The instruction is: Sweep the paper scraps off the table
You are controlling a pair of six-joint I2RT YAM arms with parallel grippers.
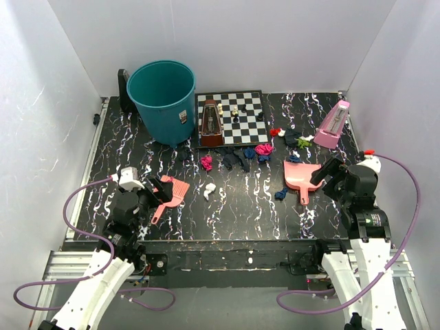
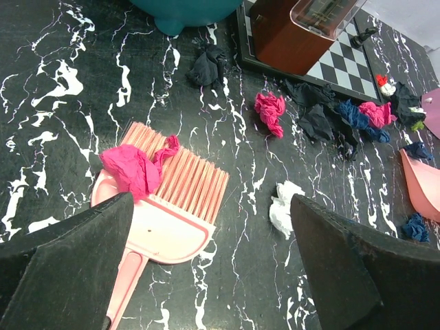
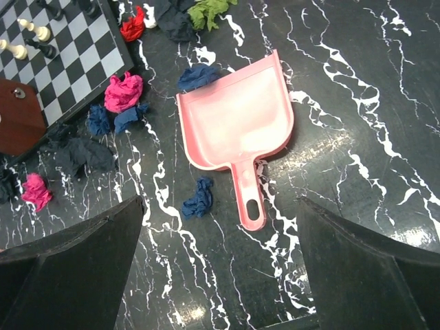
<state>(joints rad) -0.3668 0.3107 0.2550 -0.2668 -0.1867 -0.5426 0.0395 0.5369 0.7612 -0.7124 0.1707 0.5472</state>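
White panels (image 1: 275, 41) box my cell on three sides; light even; aluminium rails (image 1: 62, 265) in front, probably extrusion.

No writing can be read in any view. The bin (image 1: 163, 93) at the far left corner of the table (image 1: 240, 206) carries a small white label (image 1: 183, 117) low on its wall, its print too small to make out. A pale sticker (image 1: 375, 220) on the right arm (image 1: 364, 237), at the near right corner, is just as illegible.
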